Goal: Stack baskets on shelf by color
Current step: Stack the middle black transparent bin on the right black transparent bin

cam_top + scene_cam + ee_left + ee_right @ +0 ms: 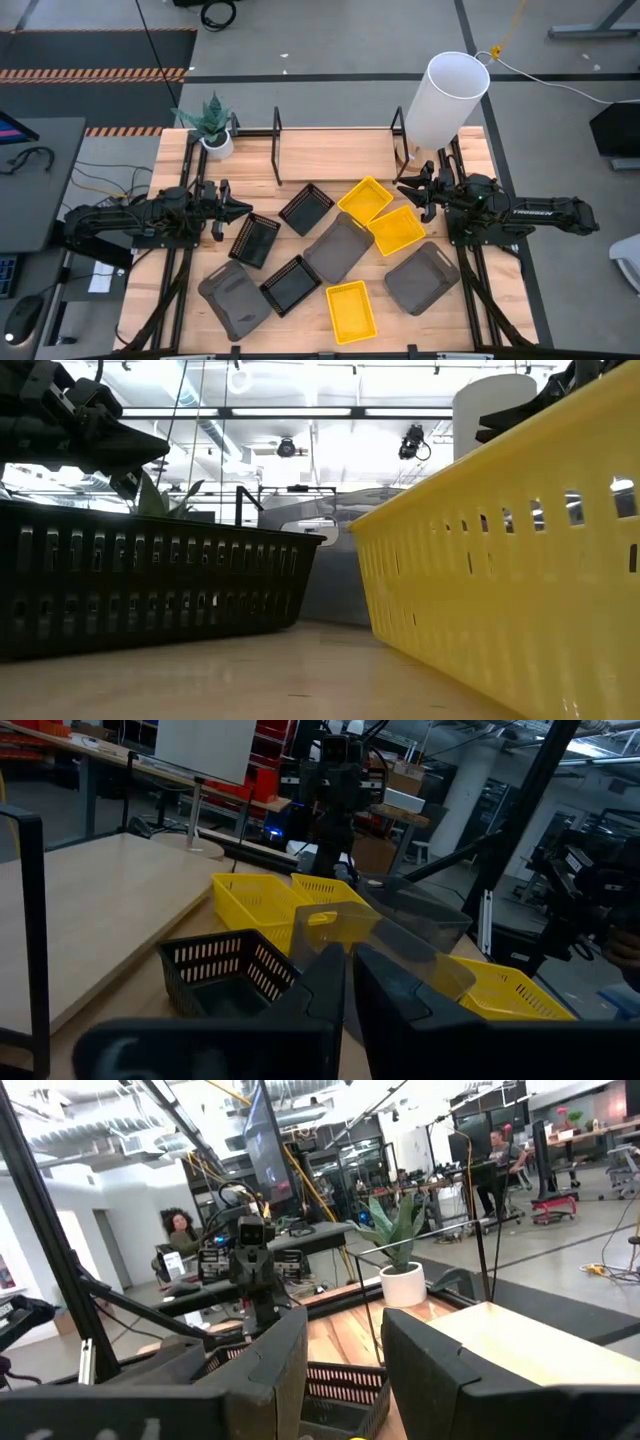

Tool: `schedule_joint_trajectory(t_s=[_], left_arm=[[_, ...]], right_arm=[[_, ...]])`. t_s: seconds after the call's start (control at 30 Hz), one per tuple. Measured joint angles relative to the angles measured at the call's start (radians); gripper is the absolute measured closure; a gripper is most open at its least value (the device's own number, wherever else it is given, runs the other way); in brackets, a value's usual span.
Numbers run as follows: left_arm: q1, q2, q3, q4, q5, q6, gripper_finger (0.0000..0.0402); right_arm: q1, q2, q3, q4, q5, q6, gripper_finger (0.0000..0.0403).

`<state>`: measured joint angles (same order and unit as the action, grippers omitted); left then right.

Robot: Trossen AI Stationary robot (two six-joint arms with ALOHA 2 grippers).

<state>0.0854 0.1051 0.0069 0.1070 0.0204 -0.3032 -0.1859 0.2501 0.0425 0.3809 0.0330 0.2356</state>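
Note:
Nine baskets lie scattered on the tabletop. Three are yellow (365,199) (397,229) (350,311). Three are black and slatted (306,208) (255,240) (291,284). Three are dark grey (338,246) (422,277) (234,297). One grey basket leans on its neighbours. The light-wood shelf (335,152) with black brackets runs along the far side. My left gripper (240,210) hovers level at the left, shut and holding nothing, pointing at the black baskets (225,970). My right gripper (405,190) hovers at the right near the far yellow basket, open (345,1350) with nothing between its fingers.
A white cylinder (445,98) stands at the shelf's right end and a potted plant (213,128) at its left end. In the low view a black basket (150,590) and a yellow basket (520,580) stand close to the near edge. People sit at desks beyond the table (180,1230).

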Motion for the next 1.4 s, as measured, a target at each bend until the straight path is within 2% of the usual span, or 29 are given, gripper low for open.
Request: schedule_joint_trajectory(t_s=[0.2,0.53,1.4], left_arm=[[0.0,0.0,0.0,0.0,0.0,0.0,0.0363],[0.0,0.0,0.0,0.0,0.0,0.0,0.0374],[0.0,0.0,0.0,0.0,0.0,0.0,0.0363]], right_arm=[[0.001,0.0,0.0,-0.002,-0.041,0.16,0.0267],[0.001,0.001,0.0,-0.05,-0.053,0.155,0.0267],[0.002,0.0,0.0,-0.086,-0.07,0.155,0.0267]])
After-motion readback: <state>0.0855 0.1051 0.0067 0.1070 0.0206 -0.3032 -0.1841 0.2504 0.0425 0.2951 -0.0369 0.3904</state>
